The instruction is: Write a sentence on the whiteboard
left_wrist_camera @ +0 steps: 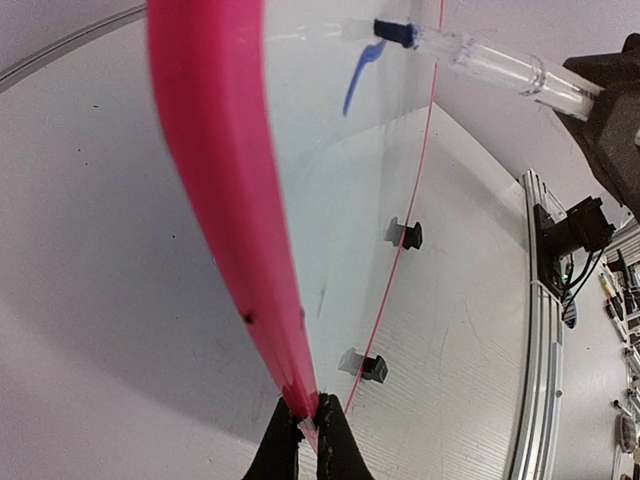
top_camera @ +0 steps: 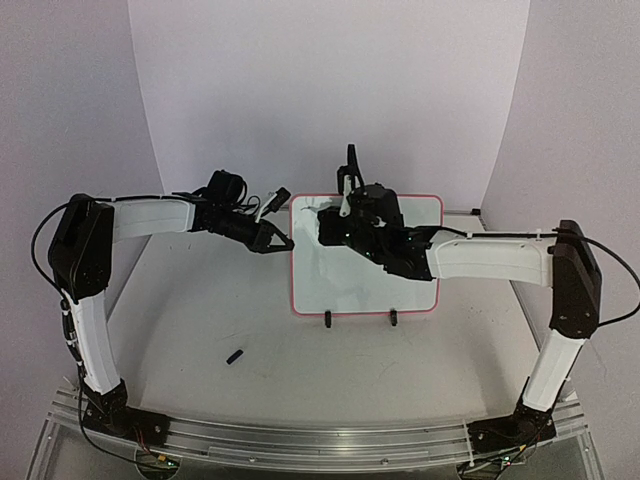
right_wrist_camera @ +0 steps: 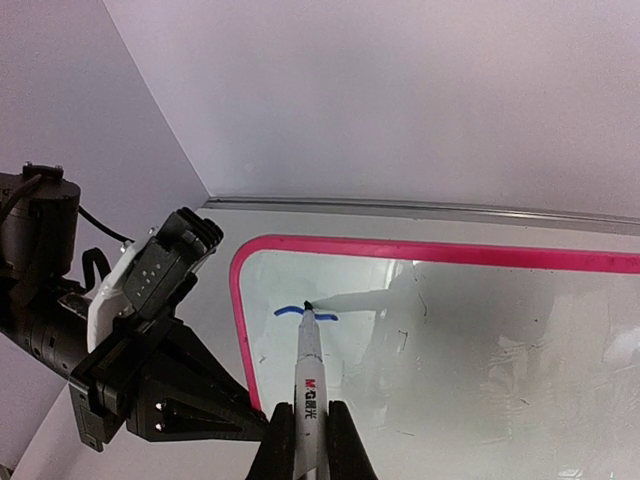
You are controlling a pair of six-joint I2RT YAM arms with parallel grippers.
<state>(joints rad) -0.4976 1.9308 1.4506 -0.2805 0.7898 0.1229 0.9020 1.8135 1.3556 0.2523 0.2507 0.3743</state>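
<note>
Left hand (top_camera: 286,240) of mine is pinched shut on the whiteboard's (top_camera: 352,285) left rim, close to its upper left corner. It braces the board where it is propped on its two black feet (top_camera: 327,320). Just inside that corner sits all there is of the sentence (right_wrist_camera: 300,311): one short blue stroke, with the rest of the board bare to the right of it.

My right hand (right_wrist_camera: 308,432) reaches in from the board's right side, clamped narrow on the marker (right_wrist_camera: 310,370). The marker's tip touches the board right on that stroke.

I judge the writing has barely begun. To do it well, I should press lightly and evenly, since a hard push could rock the board back on its feet or twist it in my left grip. I should lift the tip cleanly between letters and work rightward from the corner in one level line near the top rim. The letters should be small enough for the words to fit before the right rim.

A small black thing, perhaps the cap (top_camera: 236,356), lies on the surface (top_camera: 190,300) below and left of the board, well apart from it.
</note>
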